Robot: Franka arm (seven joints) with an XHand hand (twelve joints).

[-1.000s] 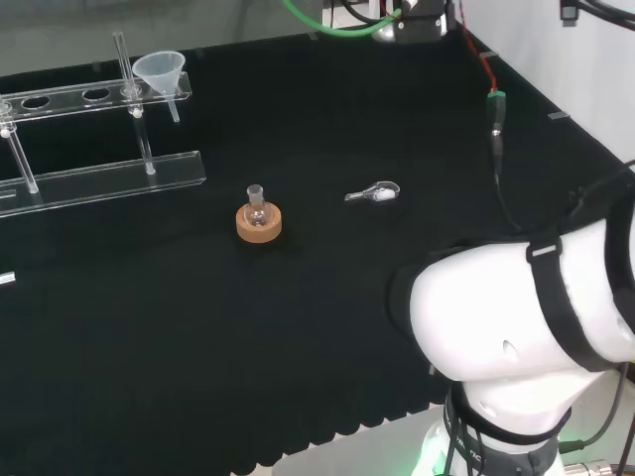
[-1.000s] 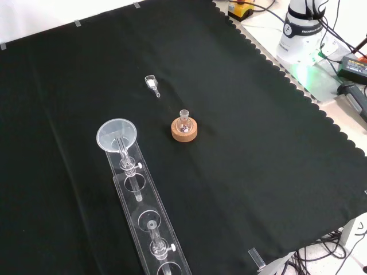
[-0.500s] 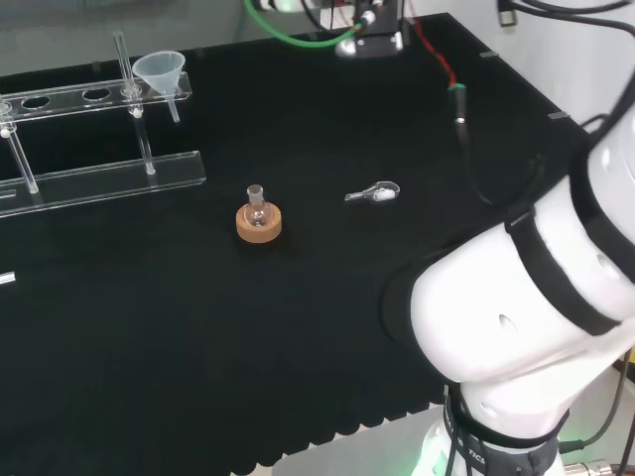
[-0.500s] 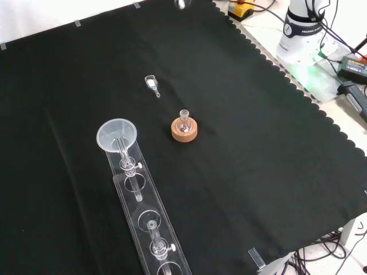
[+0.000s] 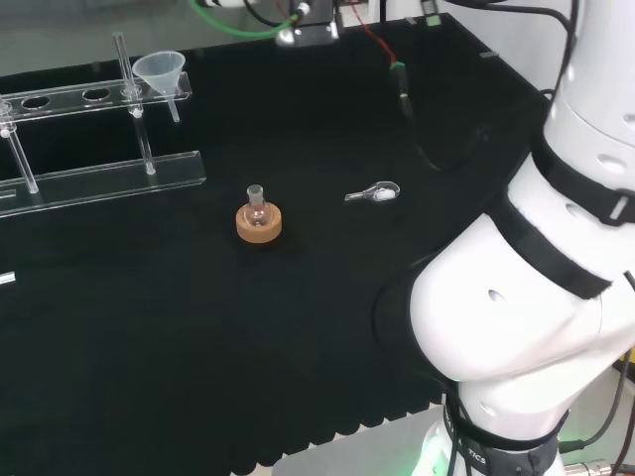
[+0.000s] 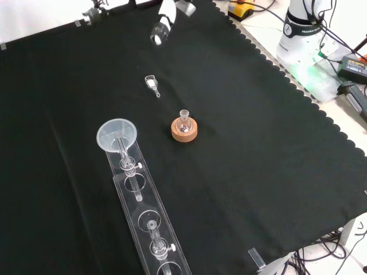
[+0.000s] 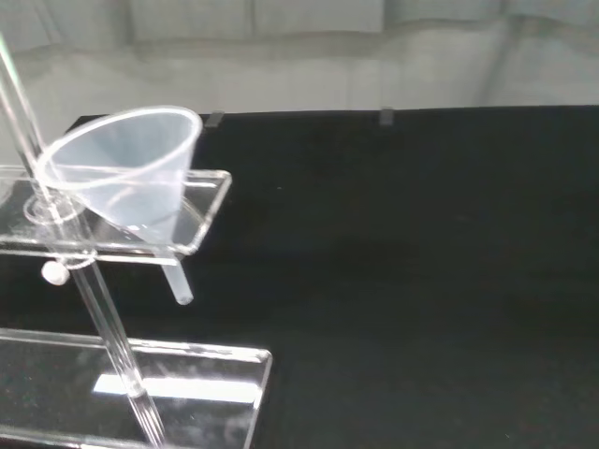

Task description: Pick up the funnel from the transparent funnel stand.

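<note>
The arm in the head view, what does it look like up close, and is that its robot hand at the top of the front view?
The arm is glossy white, built of fat rounded links with black bands at the joints. Green, red and black cables trail from it. A green light glows at its base. The white and black part is probably the robot hand, too small to describe.

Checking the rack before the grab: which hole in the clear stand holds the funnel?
The end hole nearest the cork ring: the funnel sits there on the stand; other holes hold none.
</note>
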